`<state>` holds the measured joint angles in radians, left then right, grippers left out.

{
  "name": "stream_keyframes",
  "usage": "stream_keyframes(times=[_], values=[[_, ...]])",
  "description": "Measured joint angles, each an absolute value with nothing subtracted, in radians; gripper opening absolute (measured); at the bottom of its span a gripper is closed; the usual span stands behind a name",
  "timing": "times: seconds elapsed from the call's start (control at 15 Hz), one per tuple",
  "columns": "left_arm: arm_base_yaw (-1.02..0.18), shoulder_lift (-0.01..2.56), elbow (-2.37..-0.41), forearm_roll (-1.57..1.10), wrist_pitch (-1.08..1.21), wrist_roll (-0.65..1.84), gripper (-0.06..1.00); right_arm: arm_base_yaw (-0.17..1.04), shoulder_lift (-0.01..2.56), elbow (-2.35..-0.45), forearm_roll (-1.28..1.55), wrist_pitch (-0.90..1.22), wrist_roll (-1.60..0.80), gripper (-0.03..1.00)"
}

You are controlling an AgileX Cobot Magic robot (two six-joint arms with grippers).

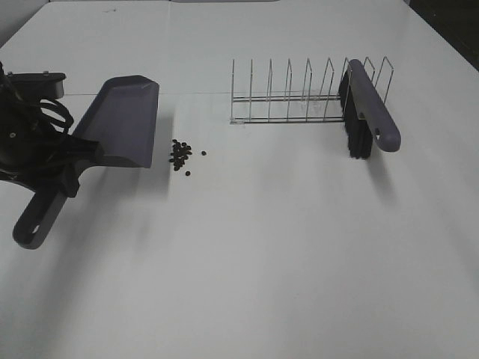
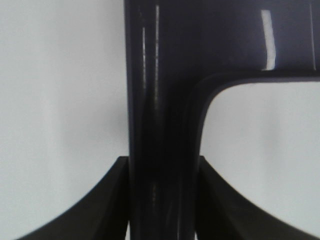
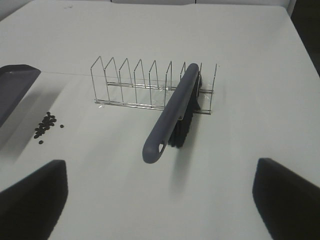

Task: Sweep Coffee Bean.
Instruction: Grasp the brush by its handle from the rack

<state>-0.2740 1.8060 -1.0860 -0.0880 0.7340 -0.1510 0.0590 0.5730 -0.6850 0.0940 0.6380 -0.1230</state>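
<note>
The coffee beans (image 1: 179, 154) lie in a small dark cluster on the white table, just right of the grey-purple dustpan (image 1: 123, 120). My left gripper (image 1: 71, 161) is shut on the dustpan's handle; in the left wrist view (image 2: 162, 200) its fingers (image 2: 107, 200) press both sides of the handle (image 2: 160, 100). The pan is tilted, its open edge facing the beans. A grey-purple brush (image 1: 367, 112) with black bristles rests in a wire rack (image 1: 288, 97). My right gripper (image 3: 160, 200) is wide open and empty, short of the brush (image 3: 175, 107). The beans (image 3: 46, 125) show there too.
The wire rack (image 3: 130, 85) with several upright dividers stands behind the beans, toward the back right. The dustpan's corner (image 3: 12, 87) shows in the right wrist view. The white table (image 1: 284, 254) runs to dark edges at the back right.
</note>
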Motion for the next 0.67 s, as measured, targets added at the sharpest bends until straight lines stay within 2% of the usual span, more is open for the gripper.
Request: stream_keyframes(times=[0.27,0.67], values=[[-0.274,1.806,-1.086,-0.088,0.736,-0.151,0.32,0.059,1.049,-1.004,0.094,0.653,-0.123,0.86],[-0.274,1.806,-1.086,-0.088,0.737,-0.151,0.32,0.059,1.665,-1.574,0.090,0.831,-0.123,0.84]])
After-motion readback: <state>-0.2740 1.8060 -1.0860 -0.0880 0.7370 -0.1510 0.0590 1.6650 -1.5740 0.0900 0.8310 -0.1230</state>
